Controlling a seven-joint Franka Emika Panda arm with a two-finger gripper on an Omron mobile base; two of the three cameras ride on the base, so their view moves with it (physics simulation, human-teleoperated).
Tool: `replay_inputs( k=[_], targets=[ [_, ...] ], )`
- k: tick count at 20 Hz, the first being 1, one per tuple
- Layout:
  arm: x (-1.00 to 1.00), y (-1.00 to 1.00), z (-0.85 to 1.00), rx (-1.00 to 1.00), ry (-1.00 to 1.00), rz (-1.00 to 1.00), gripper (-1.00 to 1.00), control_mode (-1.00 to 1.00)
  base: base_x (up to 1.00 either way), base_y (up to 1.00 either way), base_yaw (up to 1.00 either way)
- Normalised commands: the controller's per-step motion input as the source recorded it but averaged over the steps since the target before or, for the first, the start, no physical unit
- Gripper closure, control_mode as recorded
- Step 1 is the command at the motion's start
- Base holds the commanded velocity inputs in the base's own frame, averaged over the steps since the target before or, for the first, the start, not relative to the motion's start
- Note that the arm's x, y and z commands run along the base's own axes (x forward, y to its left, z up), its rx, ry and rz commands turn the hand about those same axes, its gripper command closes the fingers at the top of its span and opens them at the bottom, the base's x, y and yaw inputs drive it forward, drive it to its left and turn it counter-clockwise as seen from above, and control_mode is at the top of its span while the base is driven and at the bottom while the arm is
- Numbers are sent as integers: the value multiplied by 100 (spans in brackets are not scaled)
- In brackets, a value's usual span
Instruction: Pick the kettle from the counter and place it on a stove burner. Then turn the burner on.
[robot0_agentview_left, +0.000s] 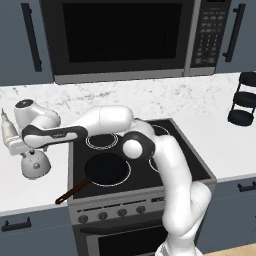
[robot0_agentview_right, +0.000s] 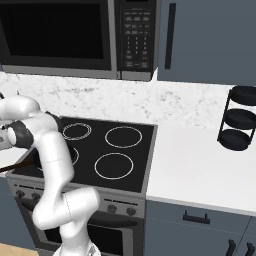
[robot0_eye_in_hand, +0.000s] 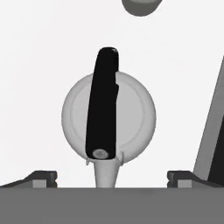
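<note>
The kettle (robot0_agentview_left: 35, 165) stands upright on the white counter (robot0_agentview_left: 20, 192), just left of the stove. In the hand view I look straight down on the kettle (robot0_eye_in_hand: 109, 116): a silvery dome with a black handle across its top and the spout pointing to the view's bottom. My gripper (robot0_agentview_left: 29, 151) hangs right above it, open, with one dark fingertip (robot0_eye_in_hand: 41, 177) on each side of the spout and nothing between them. The stove burner (robot0_agentview_left: 102, 140) with the double ring lies at the cooktop's rear left, also seen from the other side (robot0_agentview_right: 76, 131).
A black pan (robot0_agentview_left: 107, 169) sits on the front left burner, its handle (robot0_agentview_left: 72, 191) reaching over the stove's front corner. A slim white bottle (robot0_agentview_left: 7, 127) stands behind the kettle. Knobs (robot0_agentview_left: 112, 214) line the stove front. A black tiered rack (robot0_agentview_right: 239, 119) stands at the far right, under an upper cabinet.
</note>
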Motion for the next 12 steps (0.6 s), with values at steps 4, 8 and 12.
replay_inputs(
  k=[4,8,12],
  targets=[
    [39,0,-7,0,-3,0,-100,-100,0,0,0],
    [14,8,-1,0,0,0,-100,-100,0,0,0],
    [0,16,0,0,0,0,-100,-100,0,0,0]
  ],
)
